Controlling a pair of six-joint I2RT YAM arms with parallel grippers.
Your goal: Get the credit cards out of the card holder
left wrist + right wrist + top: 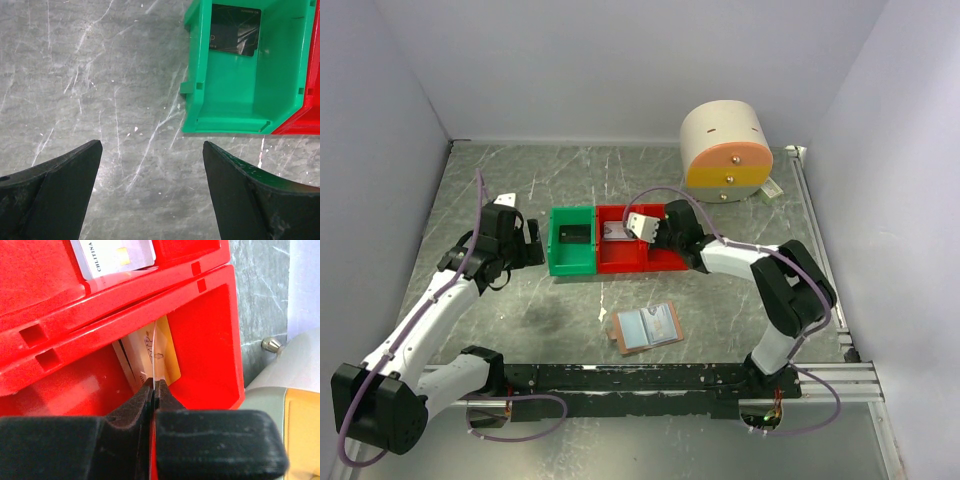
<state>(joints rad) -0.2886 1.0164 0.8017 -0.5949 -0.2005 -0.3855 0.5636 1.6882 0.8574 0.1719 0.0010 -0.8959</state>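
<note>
Grey white-veined table (740, 300), green bin (553, 245), red bins (620, 263), tan card holder (646, 327), gold card (167, 352), dark card (235, 30)

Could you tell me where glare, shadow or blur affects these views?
Top external: a soft shadow on the table. Left wrist: glare streaks the dark card in the green bin. Right wrist: the right gripper looks soft up close, the gold card sharp.

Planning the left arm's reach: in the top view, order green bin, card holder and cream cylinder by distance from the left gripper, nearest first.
1. green bin, immediately right.
2. card holder, near centre.
3. cream cylinder, far right.
</note>
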